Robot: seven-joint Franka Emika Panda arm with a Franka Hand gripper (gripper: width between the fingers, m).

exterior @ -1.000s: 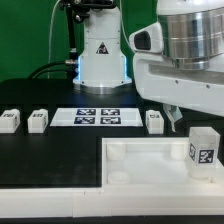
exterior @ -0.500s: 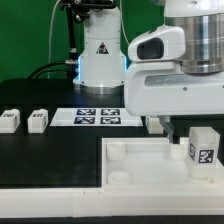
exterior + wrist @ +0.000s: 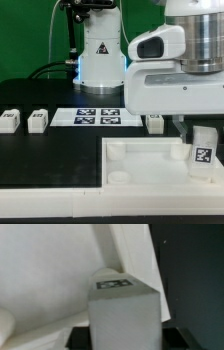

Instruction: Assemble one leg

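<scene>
Turned since the earlier frame, the leg stands upright inside the white tray, the gripper clamped on its sides, probably to screw it into a corner socket.
</scene>
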